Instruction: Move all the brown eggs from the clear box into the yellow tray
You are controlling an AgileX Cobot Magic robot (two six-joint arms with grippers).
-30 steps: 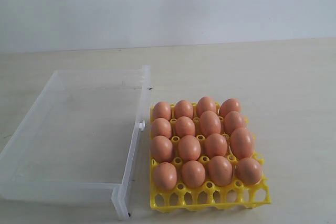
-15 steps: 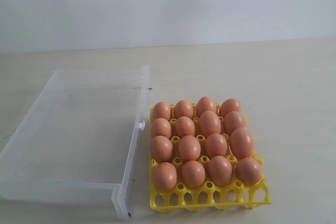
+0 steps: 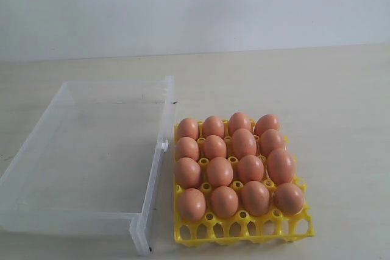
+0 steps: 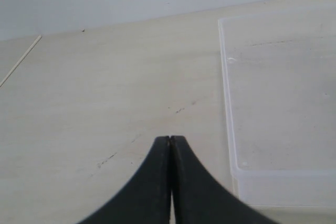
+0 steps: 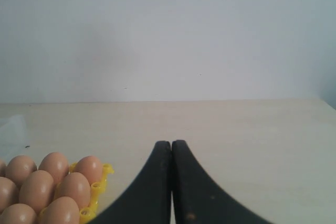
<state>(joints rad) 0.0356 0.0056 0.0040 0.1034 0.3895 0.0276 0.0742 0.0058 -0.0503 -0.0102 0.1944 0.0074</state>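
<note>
Several brown eggs (image 3: 219, 171) fill the cups of the yellow tray (image 3: 244, 231) in the exterior view. To its left lies the clear box (image 3: 152, 168), with no egg inside. Neither arm shows in the exterior view. In the left wrist view my left gripper (image 4: 170, 139) is shut on nothing above bare table, and a corner of the clear box (image 4: 231, 129) lies beside it. My right gripper (image 5: 171, 143) is shut and empty too, with some brown eggs (image 5: 73, 188) and the yellow tray's edge (image 5: 97, 188) off to one side.
The pale wooden table (image 3: 341, 120) runs back to a white wall (image 3: 195, 4). A faint line (image 4: 21, 59) crosses the table at one edge of the left wrist view.
</note>
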